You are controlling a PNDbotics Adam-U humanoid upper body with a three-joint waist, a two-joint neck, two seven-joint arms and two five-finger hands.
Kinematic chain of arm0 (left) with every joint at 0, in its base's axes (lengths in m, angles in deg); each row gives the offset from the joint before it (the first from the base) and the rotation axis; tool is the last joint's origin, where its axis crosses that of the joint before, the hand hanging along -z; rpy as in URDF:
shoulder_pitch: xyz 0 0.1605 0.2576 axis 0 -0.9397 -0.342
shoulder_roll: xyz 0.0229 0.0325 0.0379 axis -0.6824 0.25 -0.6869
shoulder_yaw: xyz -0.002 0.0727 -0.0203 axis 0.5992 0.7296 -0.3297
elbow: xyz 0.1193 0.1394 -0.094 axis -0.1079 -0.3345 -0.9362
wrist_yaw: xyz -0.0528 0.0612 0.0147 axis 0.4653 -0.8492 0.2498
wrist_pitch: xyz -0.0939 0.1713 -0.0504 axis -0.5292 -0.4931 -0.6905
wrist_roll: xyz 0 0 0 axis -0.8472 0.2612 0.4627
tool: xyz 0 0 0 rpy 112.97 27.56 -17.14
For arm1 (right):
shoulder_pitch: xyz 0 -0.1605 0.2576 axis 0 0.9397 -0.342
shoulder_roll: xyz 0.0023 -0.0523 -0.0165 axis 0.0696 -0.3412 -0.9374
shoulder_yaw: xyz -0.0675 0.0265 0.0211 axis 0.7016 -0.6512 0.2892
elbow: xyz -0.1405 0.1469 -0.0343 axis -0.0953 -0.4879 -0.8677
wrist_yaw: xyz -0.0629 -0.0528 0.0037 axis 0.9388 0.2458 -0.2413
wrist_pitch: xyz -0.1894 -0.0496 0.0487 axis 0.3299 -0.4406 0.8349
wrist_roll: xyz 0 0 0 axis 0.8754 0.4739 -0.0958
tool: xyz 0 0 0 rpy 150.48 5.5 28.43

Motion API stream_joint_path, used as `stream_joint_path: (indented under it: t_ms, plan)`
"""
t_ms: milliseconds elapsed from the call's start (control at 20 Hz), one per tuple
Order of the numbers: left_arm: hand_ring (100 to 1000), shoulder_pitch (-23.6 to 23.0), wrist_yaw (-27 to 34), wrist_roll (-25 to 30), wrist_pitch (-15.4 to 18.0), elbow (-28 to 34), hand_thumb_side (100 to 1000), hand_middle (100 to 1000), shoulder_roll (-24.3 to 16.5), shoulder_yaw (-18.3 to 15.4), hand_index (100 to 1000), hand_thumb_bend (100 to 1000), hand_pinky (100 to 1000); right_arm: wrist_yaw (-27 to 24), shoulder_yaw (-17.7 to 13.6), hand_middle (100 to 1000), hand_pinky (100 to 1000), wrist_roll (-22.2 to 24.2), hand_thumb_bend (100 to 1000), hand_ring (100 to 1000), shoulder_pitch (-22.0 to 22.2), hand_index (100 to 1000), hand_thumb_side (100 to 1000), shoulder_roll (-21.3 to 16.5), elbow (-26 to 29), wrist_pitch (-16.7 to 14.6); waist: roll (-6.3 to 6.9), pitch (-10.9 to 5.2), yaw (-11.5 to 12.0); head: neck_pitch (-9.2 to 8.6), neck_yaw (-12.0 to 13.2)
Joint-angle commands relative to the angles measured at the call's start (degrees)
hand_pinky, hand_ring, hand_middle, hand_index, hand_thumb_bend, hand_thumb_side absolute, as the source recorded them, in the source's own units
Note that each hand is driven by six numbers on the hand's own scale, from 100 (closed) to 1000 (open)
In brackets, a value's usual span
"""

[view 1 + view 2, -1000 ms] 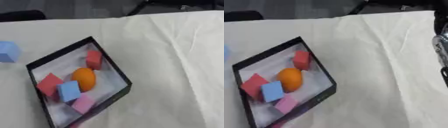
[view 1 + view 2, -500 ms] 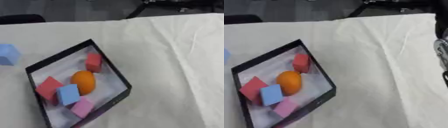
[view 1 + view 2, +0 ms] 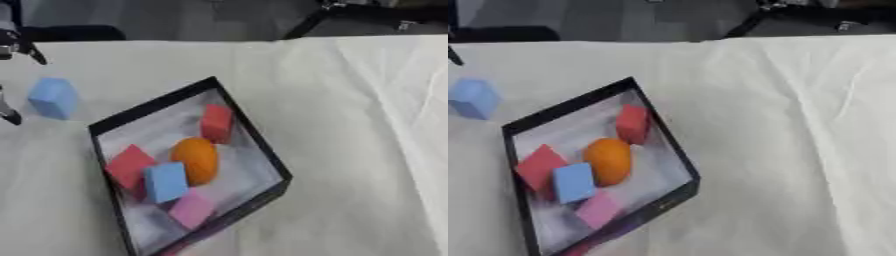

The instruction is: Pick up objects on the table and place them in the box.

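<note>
Left eye view: my left hand (image 3: 10, 45) shows only as a few dark finger parts at the upper-left edge, and its fingers are spread wide apart. Just beside it, left of the box on the cloth-covered tabletop (image 3: 350, 125), sits the light blue foam cube (image 3: 54, 97), apart from my fingers and not yet grasped. It is the only loose piece I can see outside the box. My right hand appears in neither view.

Farther from my hand, past the cube, lies the shallow black-rimmed box with a pale floor (image 3: 254, 131), set askew. Inside it rest a red block standing near the far wall (image 3: 216, 123), an orange rounded object (image 3: 196, 160), a second red block (image 3: 129, 165), a blue block (image 3: 165, 182) leaning against the orange one, and a pink block (image 3: 191, 210) near the front wall.

Risks, as I judge them: the cube is light foam and could tip or skid on the wrinkled cloth if my fingers close off-centre. The box is already crowded, so a careless drop could land the cube on the rim or bounce it off the pieces inside.
</note>
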Motion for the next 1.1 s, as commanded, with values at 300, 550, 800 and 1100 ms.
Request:
stream_joint_path:
  t_ms: [300, 550, 800, 1100]
  plan:
    - [914, 1.71, -3.36, -3.46, 1.53, -3.35, 161, 826, 0.44, -0.84, 874, 846, 889, -0.32, -0.37, 732, 866, 0.1, 100, 761, -1.08, 796, 562, -1.19, 0.47, 0.06, -0.48, 0.07, -0.28, -1.31, 0.8]
    - [910, 2.16, -1.56, -5.5, 1.07, -4.34, 159, 823, 1.02, -1.69, 878, 806, 891, -0.45, -0.33, 732, 866, 0.09, 100, 760, -1.0, 796, 567, -0.97, 0.25, 0.14, -0.72, 0.22, -0.27, -1.5, -0.49]
    - [908, 2.64, 0.73, -6.66, -0.82, -5.8, 169, 823, 1.49, -2.56, 878, 767, 892, -0.48, -0.22, 733, 866, 0.24, 100, 760, -1.13, 796, 567, -0.9, 0.24, 0.22, -0.98, 0.44, -0.52, -1.91, -2.13]
    - [904, 2.87, 0.75, -6.23, -2.36, -7.71, 181, 820, 2.02, -3.27, 878, 751, 888, -0.57, -0.26, 733, 866, 0.19, 100, 761, -1.22, 796, 561, -0.89, 0.23, 0.28, -1.16, 1.12, -0.77, -2.08, -2.11]
